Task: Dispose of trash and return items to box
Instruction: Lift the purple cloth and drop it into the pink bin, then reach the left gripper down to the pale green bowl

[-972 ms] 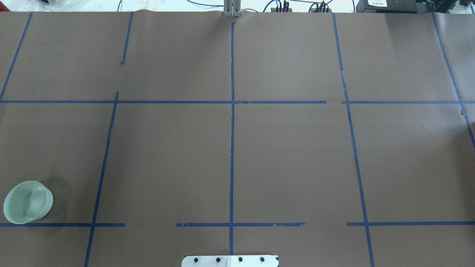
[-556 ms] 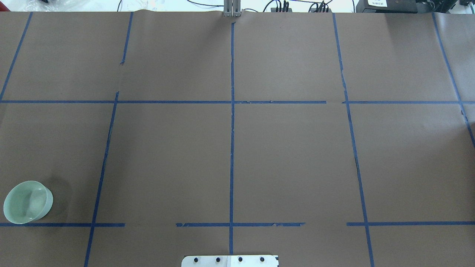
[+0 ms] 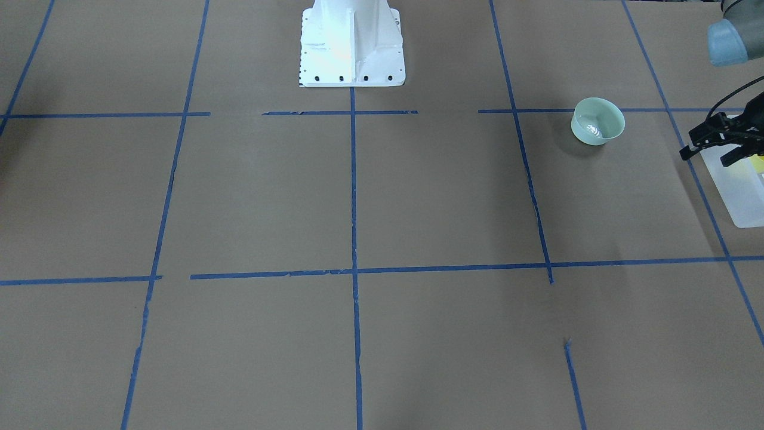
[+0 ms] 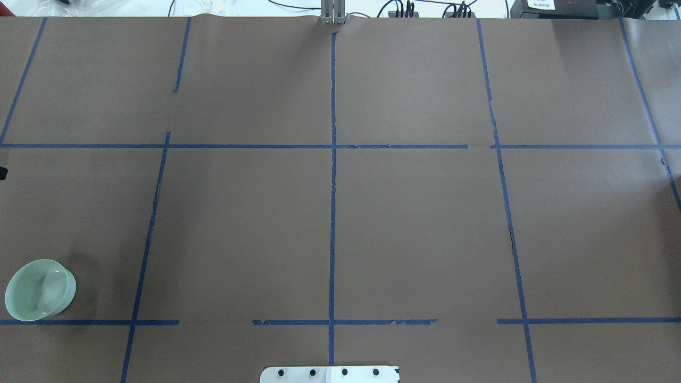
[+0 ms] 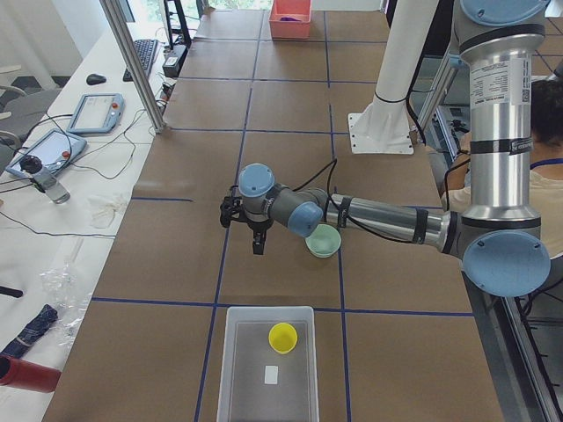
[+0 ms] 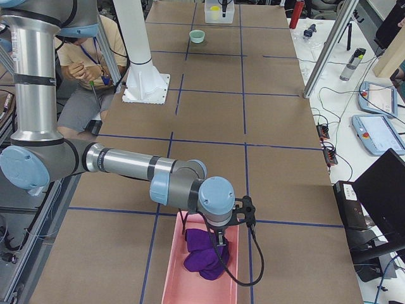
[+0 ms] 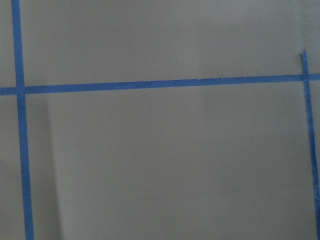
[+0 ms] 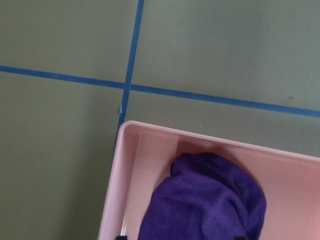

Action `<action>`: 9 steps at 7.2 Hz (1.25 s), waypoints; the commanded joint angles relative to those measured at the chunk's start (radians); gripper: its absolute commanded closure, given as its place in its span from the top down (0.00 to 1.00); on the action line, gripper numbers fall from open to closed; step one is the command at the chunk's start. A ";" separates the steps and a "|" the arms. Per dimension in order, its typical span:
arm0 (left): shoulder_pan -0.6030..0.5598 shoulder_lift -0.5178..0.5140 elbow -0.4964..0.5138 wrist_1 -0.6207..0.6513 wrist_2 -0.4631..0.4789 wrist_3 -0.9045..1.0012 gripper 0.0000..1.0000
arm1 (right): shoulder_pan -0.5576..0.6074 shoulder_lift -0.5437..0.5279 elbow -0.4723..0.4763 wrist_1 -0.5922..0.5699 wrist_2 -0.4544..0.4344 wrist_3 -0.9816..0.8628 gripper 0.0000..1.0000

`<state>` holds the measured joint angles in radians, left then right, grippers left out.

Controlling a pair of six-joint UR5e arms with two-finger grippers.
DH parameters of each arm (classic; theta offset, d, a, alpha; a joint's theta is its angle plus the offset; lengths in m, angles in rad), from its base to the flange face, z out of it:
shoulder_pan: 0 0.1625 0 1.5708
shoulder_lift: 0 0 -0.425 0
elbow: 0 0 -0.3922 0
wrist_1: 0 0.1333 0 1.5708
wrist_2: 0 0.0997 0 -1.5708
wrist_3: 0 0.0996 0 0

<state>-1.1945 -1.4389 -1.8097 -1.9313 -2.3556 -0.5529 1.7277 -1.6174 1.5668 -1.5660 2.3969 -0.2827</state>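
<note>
The mint-green bowl (image 3: 597, 121) stands upright on the brown table, at the near left in the overhead view (image 4: 40, 290). The yellow cup (image 5: 282, 337) stands inside the frosted box (image 5: 268, 374), which shows at the right edge of the front-facing view (image 3: 740, 197). My left gripper (image 3: 704, 156) is open and empty, hovering between the bowl and the box, beside the box's edge (image 5: 246, 233). My right gripper (image 6: 218, 244) hangs over a pink tray (image 8: 150, 150) that holds a purple cloth (image 8: 210, 200). Its fingertips show wide apart at the bottom edge of the right wrist view.
The white robot base (image 3: 352, 42) stands at the table's robot side. Blue tape lines (image 4: 332, 186) mark a grid on the brown paper. A seated person (image 6: 95, 57) is behind the base. Cables and tablets lie on the side bench (image 6: 380, 126).
A black tip of my left gripper has come into the overhead view at its left edge. The bowl has not moved.
</note>
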 commanded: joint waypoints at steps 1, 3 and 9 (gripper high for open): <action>0.116 0.143 -0.046 -0.171 0.087 -0.084 1.00 | -0.080 0.005 0.050 0.081 0.013 0.160 1.00; 0.209 0.204 -0.036 -0.296 0.085 -0.085 1.00 | -0.080 0.004 0.056 0.080 0.060 0.160 1.00; 0.438 0.261 -0.025 -0.402 0.203 -0.177 1.00 | -0.083 -0.012 0.055 0.078 0.116 0.162 1.00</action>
<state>-0.7792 -1.1834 -1.8405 -2.3258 -2.1667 -0.7016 1.6456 -1.6285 1.6216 -1.4879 2.5107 -0.1223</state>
